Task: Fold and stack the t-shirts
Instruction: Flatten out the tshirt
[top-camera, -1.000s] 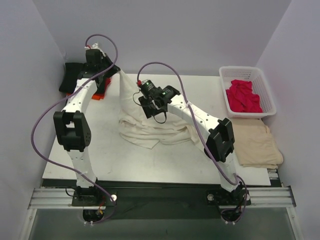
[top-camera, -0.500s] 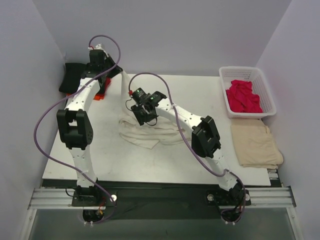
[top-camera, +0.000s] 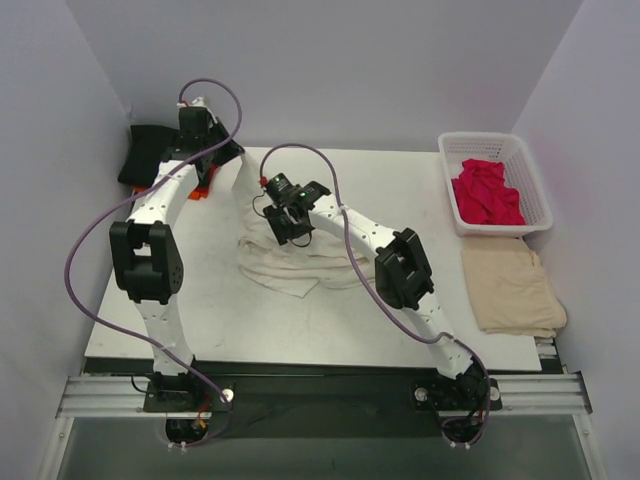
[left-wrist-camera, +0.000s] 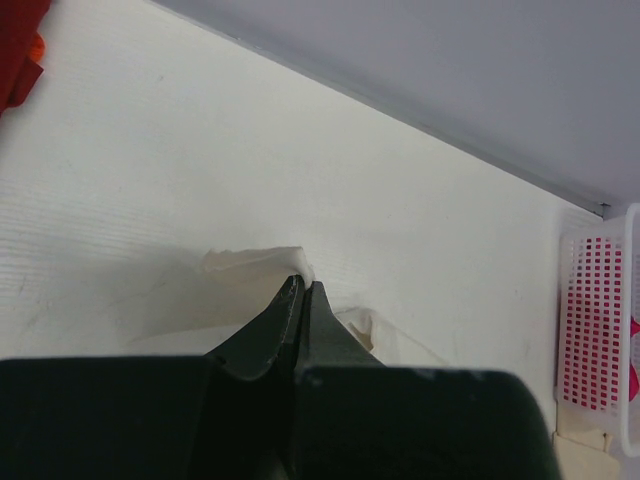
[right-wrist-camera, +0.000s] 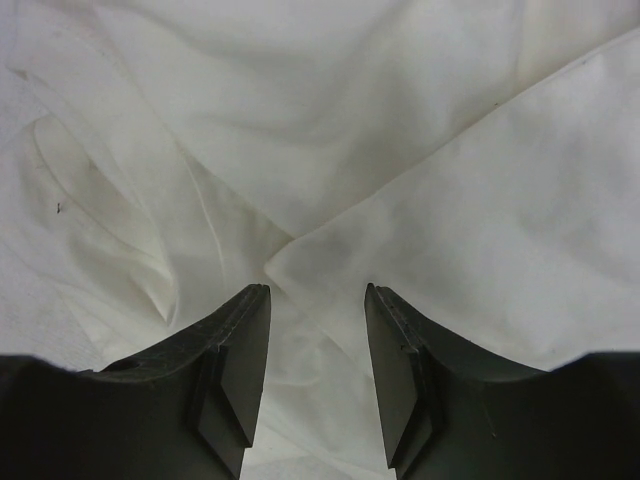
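Note:
A large cream-white t-shirt lies crumpled mid-table, with one edge pulled up toward the far left. My left gripper is shut on that raised edge; in the left wrist view the jaws pinch a cream corner. My right gripper hovers low over the shirt's left part, open. In the right wrist view its fingers straddle a folded corner of the cloth, with nothing gripped. A black t-shirt and an orange-red one lie at the far left. A crimson t-shirt fills the basket.
The white lattice basket stands at the far right by the wall. A tan folded pad lies in front of it at the table's right edge. Purple cables loop above both arms. Side walls close in left and right.
My right arm has swung left over the cream-white shirt, and its jaws have come down, still part open. The left gripper stays shut on the raised edge, shifted slightly.

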